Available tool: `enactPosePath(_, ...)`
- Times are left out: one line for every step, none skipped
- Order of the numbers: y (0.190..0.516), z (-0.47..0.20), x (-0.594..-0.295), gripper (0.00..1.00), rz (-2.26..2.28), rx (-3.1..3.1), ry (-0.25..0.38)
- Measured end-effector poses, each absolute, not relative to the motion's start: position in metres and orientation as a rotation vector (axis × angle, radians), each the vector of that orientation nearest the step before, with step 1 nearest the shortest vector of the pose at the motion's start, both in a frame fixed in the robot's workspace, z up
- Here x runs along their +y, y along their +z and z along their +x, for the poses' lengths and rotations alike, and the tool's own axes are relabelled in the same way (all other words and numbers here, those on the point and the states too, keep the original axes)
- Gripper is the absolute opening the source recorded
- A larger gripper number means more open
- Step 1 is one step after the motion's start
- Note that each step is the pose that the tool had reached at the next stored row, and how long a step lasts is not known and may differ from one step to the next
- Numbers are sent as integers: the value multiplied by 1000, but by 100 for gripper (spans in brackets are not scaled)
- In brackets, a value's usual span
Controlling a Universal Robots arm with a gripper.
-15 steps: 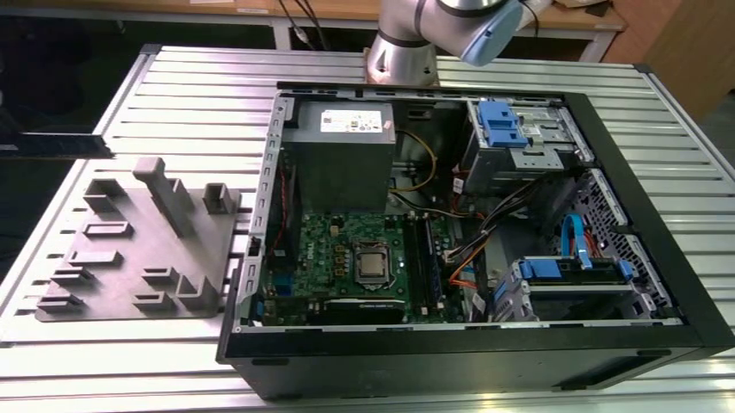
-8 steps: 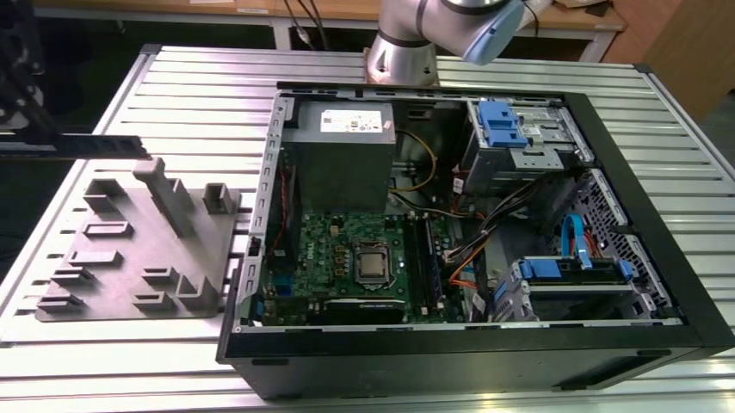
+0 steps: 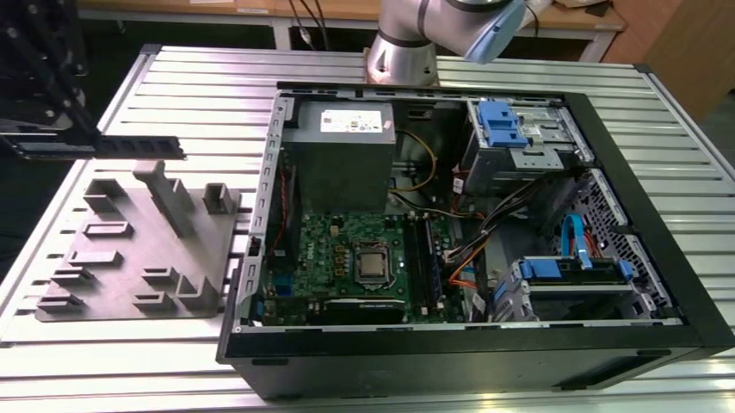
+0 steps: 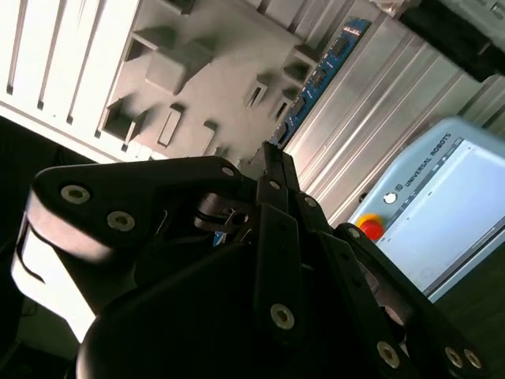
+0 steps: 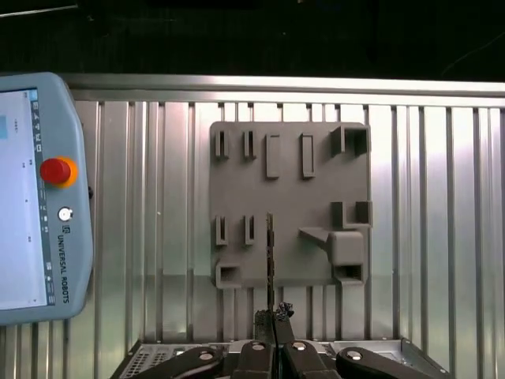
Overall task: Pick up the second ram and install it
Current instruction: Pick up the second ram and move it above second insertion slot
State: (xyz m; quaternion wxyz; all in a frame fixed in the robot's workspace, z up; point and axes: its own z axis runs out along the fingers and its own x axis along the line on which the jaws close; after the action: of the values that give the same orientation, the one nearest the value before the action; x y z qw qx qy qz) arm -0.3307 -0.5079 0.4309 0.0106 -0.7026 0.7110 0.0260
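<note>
Status: pick-up done, install not done.

- The gripper [image 5: 273,320] has its fingers pressed together on the middle of the second ram [image 3: 140,147], pinching it. In the first wrist view the strip runs edge-on, straight out from the fingertips.
- In the exterior view the ram is held level near the far end of the grey block [image 3: 126,258], on that view's left. We judge it to be lifted clear of the block's raised holders.
- The ram is well apart from the open computer case [image 3: 655,249] and its motherboard [image 3: 344,249], so seating it in a long slot is what remains.

Counts:
- ram strips in the gripper: one
- grey blocks: one, carrying several holders
- computer cases: one, lid off
- motherboards: one
- square silver processor sockets [image 3: 370,264]: one
- teach pendants [image 5: 31,197] on the slatted metal table [image 3: 206,69]: one

Caveat: the long slots just beside the socket are dark and crowded. We cannot count them or tell whether one already holds a strip.
</note>
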Motion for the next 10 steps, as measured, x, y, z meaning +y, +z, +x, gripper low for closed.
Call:
enactPosePath(431, -327, -508, 8, -2193, 2219, 81)
enactPosePath(431, -323, -508, 8, -2193, 2219, 81)
enactPosePath(431, -319, -508, 8, -2193, 2219, 81)
enactPosePath(431, -315, -508, 8, -2193, 2219, 81)
enactPosePath(431, -311, -508, 8, -2193, 2219, 81)
enactPosePath(431, -308, -508, 8, -2193, 2219, 81)
enactPosePath(431, -305, -508, 8, -2193, 2219, 81)
enactPosePath(431, -302, -508, 8, -2193, 2219, 81)
enactPosePath(431, -298, -508, 8, -2193, 2219, 81)
enactPosePath(431, -295, -508, 8, -2193, 2219, 81)
